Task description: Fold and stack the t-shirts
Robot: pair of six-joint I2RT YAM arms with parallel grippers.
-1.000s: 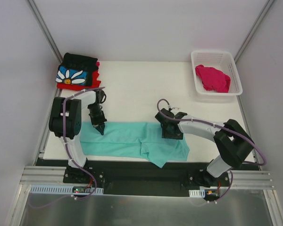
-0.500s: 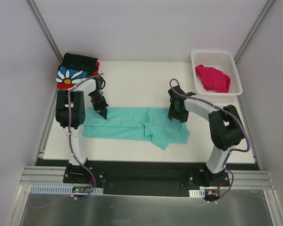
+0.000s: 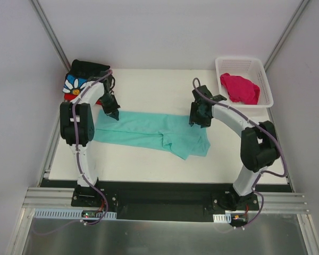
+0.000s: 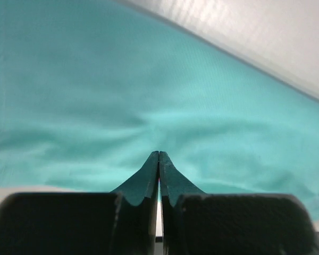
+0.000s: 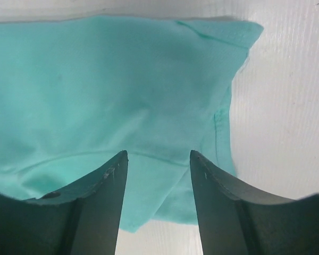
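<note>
The mint-teal t-shirt (image 3: 149, 130) lies folded in a long band across the middle of the table. My left gripper (image 3: 110, 110) is at its far left corner. In the left wrist view the left gripper (image 4: 159, 154) is shut, with the teal cloth (image 4: 149, 79) puckering at its tips. My right gripper (image 3: 198, 120) is over the far right end. In the right wrist view the right gripper (image 5: 158, 154) is open above the teal cloth (image 5: 111, 79), with nothing between its fingers. The black daisy t-shirt (image 3: 82, 77) lies on the red t-shirt (image 3: 69, 96) at the far left. The magenta-pink t-shirt (image 3: 239, 87) lies crumpled in the basket.
The white lattice basket (image 3: 266, 79) stands at the far right corner. White enclosure walls rise close on the left, right and back. The bare white table (image 3: 154, 90) shows beyond the teal shirt and in front of it (image 3: 149, 167).
Both grippers moved away from the arm bases toward the far side, and the teal shirt slid that way with them. The shirt's near right flap now lies flatter.
</note>
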